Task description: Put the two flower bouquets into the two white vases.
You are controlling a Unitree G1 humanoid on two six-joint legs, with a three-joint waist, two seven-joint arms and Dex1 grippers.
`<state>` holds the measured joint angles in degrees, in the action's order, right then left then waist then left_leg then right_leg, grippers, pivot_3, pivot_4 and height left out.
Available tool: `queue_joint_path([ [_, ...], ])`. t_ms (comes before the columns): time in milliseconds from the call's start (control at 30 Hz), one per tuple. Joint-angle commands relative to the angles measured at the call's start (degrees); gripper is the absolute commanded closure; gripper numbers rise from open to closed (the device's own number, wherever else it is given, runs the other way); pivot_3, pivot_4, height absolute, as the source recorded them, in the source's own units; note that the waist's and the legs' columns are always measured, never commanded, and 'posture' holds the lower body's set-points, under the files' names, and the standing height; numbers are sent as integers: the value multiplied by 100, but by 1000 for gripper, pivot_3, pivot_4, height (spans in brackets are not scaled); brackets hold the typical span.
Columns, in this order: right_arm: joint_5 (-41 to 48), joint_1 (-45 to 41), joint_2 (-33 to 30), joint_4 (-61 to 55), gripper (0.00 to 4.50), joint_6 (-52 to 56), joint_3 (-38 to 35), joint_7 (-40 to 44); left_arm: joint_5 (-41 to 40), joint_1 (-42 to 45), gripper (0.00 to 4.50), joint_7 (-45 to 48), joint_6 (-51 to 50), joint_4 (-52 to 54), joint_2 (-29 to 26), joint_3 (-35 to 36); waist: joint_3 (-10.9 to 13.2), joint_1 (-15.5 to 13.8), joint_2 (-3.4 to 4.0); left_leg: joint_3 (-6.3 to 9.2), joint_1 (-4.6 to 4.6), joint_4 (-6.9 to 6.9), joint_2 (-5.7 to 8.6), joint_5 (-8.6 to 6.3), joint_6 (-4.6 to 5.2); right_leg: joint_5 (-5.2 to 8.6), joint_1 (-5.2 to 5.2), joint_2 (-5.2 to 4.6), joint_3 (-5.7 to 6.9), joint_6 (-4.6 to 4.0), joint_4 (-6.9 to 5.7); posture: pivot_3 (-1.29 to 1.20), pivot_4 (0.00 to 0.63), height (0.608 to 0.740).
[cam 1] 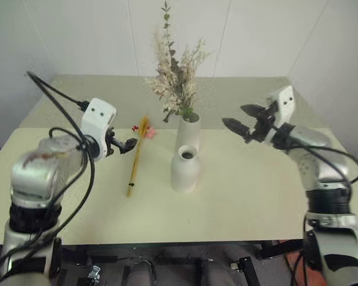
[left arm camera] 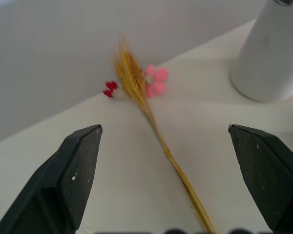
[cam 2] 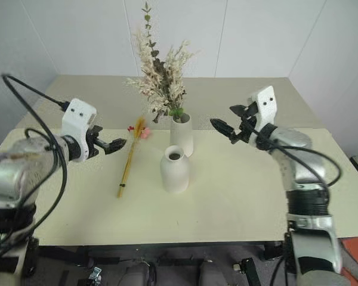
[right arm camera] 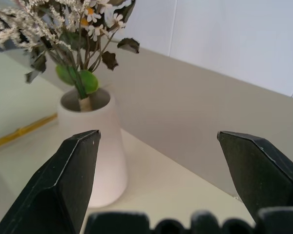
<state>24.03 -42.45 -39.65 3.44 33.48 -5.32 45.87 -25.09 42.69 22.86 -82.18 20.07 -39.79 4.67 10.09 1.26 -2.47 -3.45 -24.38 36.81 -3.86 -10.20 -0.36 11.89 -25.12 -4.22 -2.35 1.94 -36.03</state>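
Pale matte tabletop: bushy dried bunch fills the taller vase; slim wheat-like bunch lies flat beside the rounder vase. Left gripper and right gripper both gape empty.

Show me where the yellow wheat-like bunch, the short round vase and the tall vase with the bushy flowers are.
Yellow wheat-like bunch (cam 1: 135,161): left eye view, middle of its stalk on the table.
Short round vase (cam 1: 185,171): left eye view, its belly.
Tall vase (right arm camera: 97,146): right wrist view, its side wall.
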Motion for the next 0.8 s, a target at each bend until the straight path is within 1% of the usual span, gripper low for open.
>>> queue_joint_path([
  [33,227,-260,-684,-278,22,810,15,553,-76,363,0,7,-852,-496,135,-186,1,8,-2,1,-1,0,1,0,0,0,-1,0,0,-1,-1,0,150,740],
  [67,230,-296,-830,-290,22,964,64,638,-84,443,0,26,-953,-634,172,-206,2,21,-3,2,0,1,1,0,0,0,-2,1,0,-1,-3,0,150,740],
  [133,174,-356,-1172,-323,22,1242,175,833,-31,611,0,76,-989,-1147,194,-524,2,37,-3,6,1,1,0,0,1,0,-3,4,0,-1,-5,0,150,740],
  [233,333,-362,-1397,-548,22,1643,162,958,146,902,0,40,-833,-1943,254,-833,2,21,-4,8,1,4,4,1,0,11,-2,2,1,16,-6,0,150,740],
  [300,523,-340,-1560,-794,22,2071,180,1086,172,1117,0,185,-679,-2360,214,-1064,2,23,-4,8,-1,4,4,0,0,10,-2,1,0,15,-3,0,150,740],
  [400,797,-64,-1927,-1223,22,2361,123,1490,186,1428,0,455,-466,-2936,221,-1419,4,-31,-5,8,-10,3,7,0,0,-5,-10,-1,0,-9,-3,0,150,740],
  [500,927,377,-2230,-1529,22,2224,-14,1786,305,1676,0,700,-182,-3598,324,-1812,4,-75,-6,12,-23,4,8,0,0,-5,-12,-3,7,-10,6,0,150,740],
  [600,1031,534,-2204,-1644,0,2335,-153,1594,494,1841,556,879,163,-4246,517,-2092,4,-68,-7,10,-25,11,20,0,0,-3,-10,-17,8,-4,5,0,150,740],
  [800,1201,663,-2075,-1770,0,2596,-372,1114,886,2198,2470,1152,663,-5398,912,-2316,4,-73,-8,13,-23,22,24,1,0,-3,-5,-18,6,7,-1,0,150,740],
])
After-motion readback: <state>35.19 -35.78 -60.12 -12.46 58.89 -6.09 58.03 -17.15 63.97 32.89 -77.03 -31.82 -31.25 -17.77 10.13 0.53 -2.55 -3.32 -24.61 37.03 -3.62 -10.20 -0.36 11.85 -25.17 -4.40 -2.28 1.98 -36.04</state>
